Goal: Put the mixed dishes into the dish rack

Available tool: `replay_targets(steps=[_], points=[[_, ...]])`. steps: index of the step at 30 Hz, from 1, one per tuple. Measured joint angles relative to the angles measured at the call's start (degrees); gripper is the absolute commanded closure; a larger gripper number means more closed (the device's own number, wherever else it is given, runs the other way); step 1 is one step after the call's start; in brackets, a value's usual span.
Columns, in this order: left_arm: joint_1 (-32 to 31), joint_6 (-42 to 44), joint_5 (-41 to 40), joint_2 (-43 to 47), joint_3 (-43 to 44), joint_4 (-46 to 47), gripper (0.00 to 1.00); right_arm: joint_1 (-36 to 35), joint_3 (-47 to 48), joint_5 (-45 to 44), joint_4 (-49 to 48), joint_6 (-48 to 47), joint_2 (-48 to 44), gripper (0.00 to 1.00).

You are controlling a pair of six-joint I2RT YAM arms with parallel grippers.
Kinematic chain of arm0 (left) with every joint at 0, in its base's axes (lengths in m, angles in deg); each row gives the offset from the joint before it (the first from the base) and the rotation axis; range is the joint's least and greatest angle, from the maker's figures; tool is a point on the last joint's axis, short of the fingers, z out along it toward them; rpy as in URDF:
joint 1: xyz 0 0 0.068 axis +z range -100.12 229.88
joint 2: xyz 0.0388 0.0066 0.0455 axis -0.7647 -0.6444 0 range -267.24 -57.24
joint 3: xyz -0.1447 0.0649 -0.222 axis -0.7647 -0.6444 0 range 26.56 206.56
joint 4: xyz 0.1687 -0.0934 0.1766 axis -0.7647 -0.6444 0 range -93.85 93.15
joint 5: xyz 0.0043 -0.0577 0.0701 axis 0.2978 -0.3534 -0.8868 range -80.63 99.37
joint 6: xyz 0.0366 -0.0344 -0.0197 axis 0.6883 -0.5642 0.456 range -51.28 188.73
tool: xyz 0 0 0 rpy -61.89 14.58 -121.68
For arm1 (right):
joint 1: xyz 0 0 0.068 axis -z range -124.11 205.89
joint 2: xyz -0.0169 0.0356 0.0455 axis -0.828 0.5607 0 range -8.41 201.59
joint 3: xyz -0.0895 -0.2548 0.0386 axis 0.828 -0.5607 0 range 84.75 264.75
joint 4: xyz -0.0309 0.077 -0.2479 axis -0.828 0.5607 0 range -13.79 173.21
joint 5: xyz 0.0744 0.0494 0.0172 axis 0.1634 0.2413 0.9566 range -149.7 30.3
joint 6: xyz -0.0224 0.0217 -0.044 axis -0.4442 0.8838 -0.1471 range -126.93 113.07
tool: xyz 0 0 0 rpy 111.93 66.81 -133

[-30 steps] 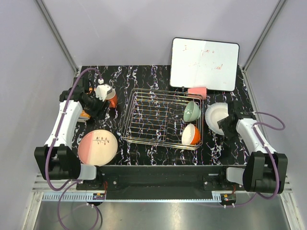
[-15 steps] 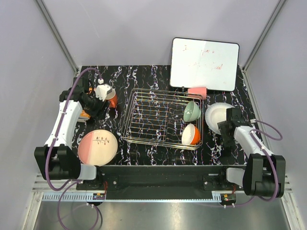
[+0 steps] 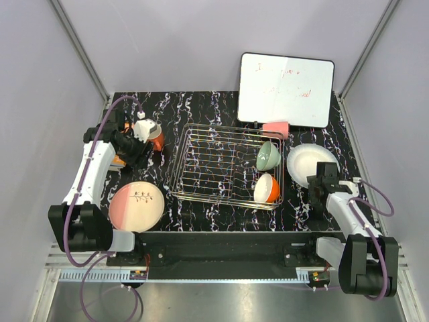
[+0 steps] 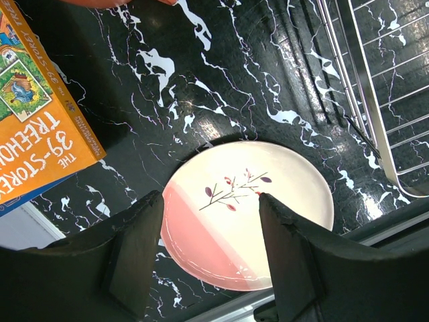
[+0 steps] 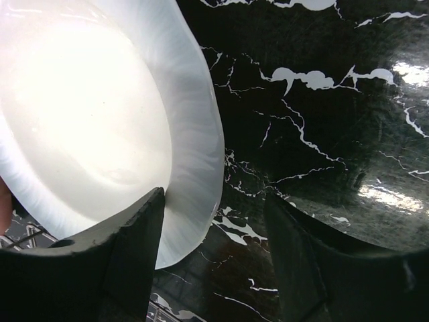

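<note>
Black marble-patterned tabletop [image 3: 201, 107] is carrying everything, with plain grey walls closing it in. At its middle the dish rack [image 3: 208, 161] is sitting with its long axis running left to right across the table, its near side skewed slightly leftward, and its prongs standing upright. Two dishes are leaning on edge in its right end: the pale green bowl [image 3: 268, 155] at the far side and the orange bowl [image 3: 267, 188] at the near side, both turning their insides toward the left. Just beyond the rack's far right corner a pink cup [image 3: 275, 129] is sitting in front of the whiteboard [image 3: 286, 89].

Right of the rack the white plate [image 3: 307, 157] is lying flat on the table. The right gripper [image 5: 214, 198] is hovering at the plate's near rim with its jaws apart, one finger over the rim and the other over bare table, clamping nothing.

Left of the rack the orange-red mug [image 3: 155, 137] is standing beside the left arm's wrist. The left gripper [image 4: 209, 201] is hanging with its jaws spread and nothing between them, looking down on the pink-and-cream plate [image 3: 137, 204], which is lying flat near the front left edge, pink part on the left. An orange book [image 4: 33, 121] is lying beside it.
</note>
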Motion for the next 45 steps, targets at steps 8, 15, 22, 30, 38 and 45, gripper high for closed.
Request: replay_targets(steps=[8,15,22,30,38,45], points=[[0.02,0.02,-0.02,0.00,0.00,0.00,0.38,0.00,-2.40,-0.33,-5.64,2.29,-0.24,0.63],[0.00,0.02,-0.02,0.00,-0.02,0.00,0.38,0.39,-4.33,-0.35,-9.55,3.41,-1.60,0.99],[0.00,0.02,-0.07,0.00,0.00,0.00,0.37,0.37,-4.76,0.11,-8.37,1.03,-4.98,1.00],[0.00,0.00,-0.02,-0.04,0.28,-0.15,0.37,0.37,8.09,-2.78,2.12,-10.47,-9.38,1.00],[0.00,-0.20,0.07,-0.48,2.69,-0.26,0.38,0.37,19.71,-7.91,5.57,-22.01,-6.86,1.00],[0.00,-0.17,0.04,-0.48,2.69,-0.50,0.38,0.37,20.17,-8.28,7.72,-24.28,-1.95,1.00]])
